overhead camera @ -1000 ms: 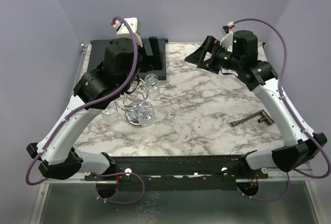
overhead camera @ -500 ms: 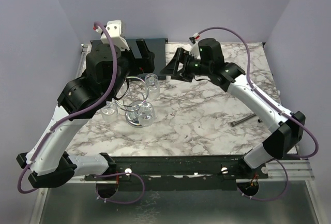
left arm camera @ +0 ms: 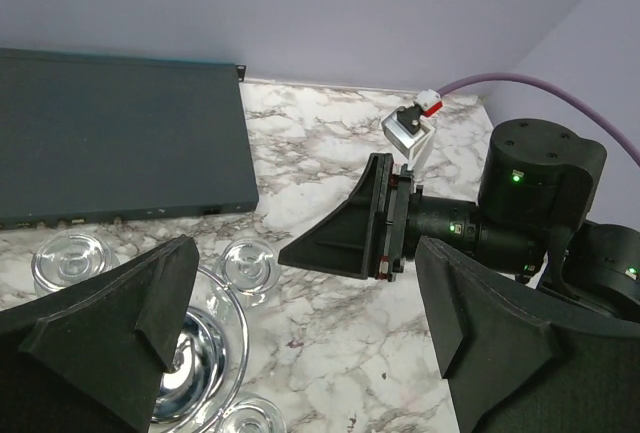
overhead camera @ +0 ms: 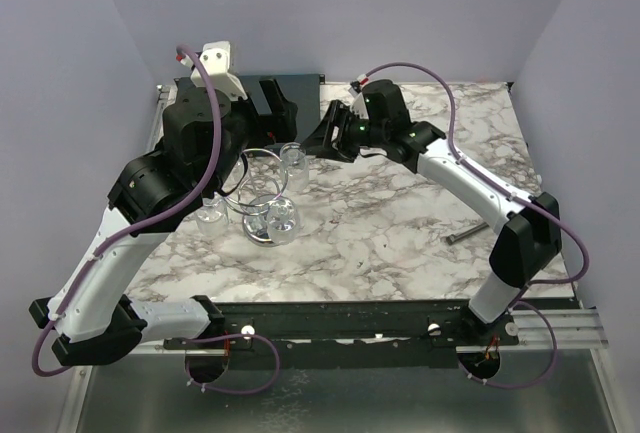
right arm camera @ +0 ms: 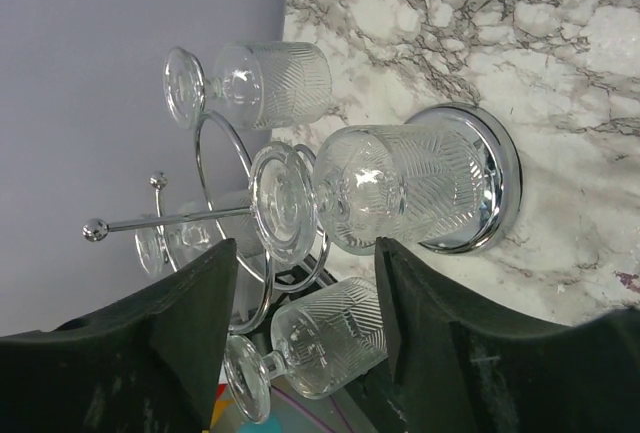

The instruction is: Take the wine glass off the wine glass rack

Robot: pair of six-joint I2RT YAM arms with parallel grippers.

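The chrome wine glass rack [overhead camera: 262,215] stands left of centre on its shiny disc base [right arm camera: 486,179], with several clear ribbed wine glasses hanging upside down from its wire loops. One glass [overhead camera: 293,165] hangs on the rack's far right side. My right gripper [overhead camera: 318,141] is open, just right of that glass, pointing at the rack. In the right wrist view a glass [right arm camera: 322,346] lies between the open fingers [right arm camera: 150,353], not touched. My left gripper [overhead camera: 283,118] is open and empty above the rack's far side; its view shows glass feet [left arm camera: 250,268] and the right gripper [left arm camera: 345,236].
A dark grey flat box [overhead camera: 300,91] lies at the table's back left, also in the left wrist view [left arm camera: 110,143]. A dark T-shaped metal bar [overhead camera: 468,237] lies at the right. Purple walls close in the left, back and right sides.
My right arm has swung left across the table, bringing its open gripper next to the rack's far glass. My left arm lifted and shifted left a little at first, then held still.
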